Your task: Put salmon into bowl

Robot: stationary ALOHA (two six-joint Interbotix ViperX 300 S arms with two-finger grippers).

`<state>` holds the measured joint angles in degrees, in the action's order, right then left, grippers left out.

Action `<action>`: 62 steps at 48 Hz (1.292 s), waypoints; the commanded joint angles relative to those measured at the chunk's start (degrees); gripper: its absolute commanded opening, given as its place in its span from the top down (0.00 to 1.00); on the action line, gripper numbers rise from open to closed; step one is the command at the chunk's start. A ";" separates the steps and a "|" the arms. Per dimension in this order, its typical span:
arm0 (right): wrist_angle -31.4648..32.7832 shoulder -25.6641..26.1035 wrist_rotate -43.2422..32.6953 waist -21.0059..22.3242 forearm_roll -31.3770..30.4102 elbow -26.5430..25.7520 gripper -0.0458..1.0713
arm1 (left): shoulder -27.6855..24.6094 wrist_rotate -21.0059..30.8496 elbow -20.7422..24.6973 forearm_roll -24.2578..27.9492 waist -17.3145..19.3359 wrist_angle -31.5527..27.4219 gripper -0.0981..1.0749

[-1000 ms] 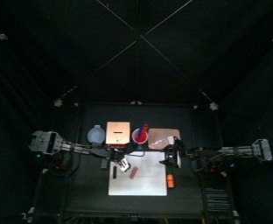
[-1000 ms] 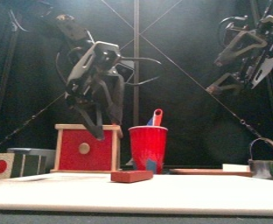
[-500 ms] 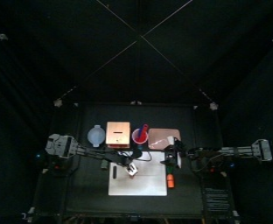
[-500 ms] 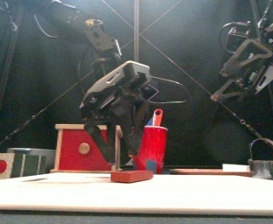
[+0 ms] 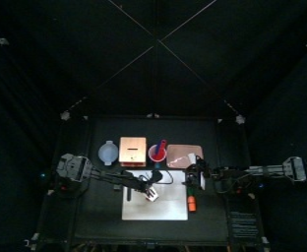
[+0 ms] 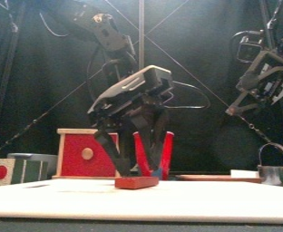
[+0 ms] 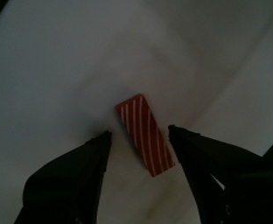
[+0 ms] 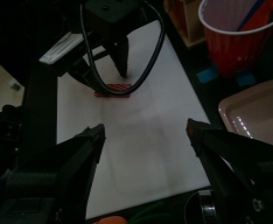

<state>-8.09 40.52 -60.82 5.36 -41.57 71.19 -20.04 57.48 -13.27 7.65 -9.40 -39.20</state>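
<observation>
The salmon (image 6: pixel 137 182) is a small reddish-pink piece with pale stripes, lying on the white mat (image 5: pixel 156 203). It also shows in the left wrist view (image 7: pixel 145 134) and in the right wrist view (image 8: pixel 115 89). My left gripper (image 6: pixel 137 174) is open and low over the mat, with one jaw on each side of the salmon; I see no grip on it. It also shows in the top view (image 5: pixel 150 190). The pale bluish-grey bowl (image 5: pixel 107 152) stands at the back left. My right gripper (image 6: pixel 263 86) is open, empty and raised at the right.
A red box (image 5: pixel 133 150), a red cup (image 5: pixel 156 151) with a stick in it, and a pinkish-tan board (image 5: pixel 183 155) stand behind the mat. An orange stubby piece (image 5: pixel 191 204) lies at the mat's right edge. A metal pot (image 6: pixel 274 169) stands at the far right.
My left gripper has swung toward the middle and come down from high above the table until its jaws straddle the salmon. The right arm has come down slightly.
</observation>
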 commanded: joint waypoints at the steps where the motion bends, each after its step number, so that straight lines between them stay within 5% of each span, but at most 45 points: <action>1: -0.35 0.09 0.00 0.09 0.09 -0.35 0.04 | 0.53 1.85 1.14 2.02 -0.18 0.26 0.15; 16: -0.35 0.09 -0.53 0.00 0.18 0.35 0.04 | 0.18 6.77 0.18 4.39 -0.97 0.00 0.20; 41: -0.35 0.09 -0.53 0.09 1.85 0.97 0.04 | 0.26 7.12 0.26 2.99 -1.76 -0.35 0.37; 62: 0.79 0.09 -0.70 0.00 2.20 1.14 0.04 | 21.53 6.50 -5.01 11.25 -1.41 -16.70 0.38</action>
<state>-7.65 40.69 -61.35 5.36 -39.46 72.77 -4.13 63.90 -17.58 17.84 -10.99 -53.00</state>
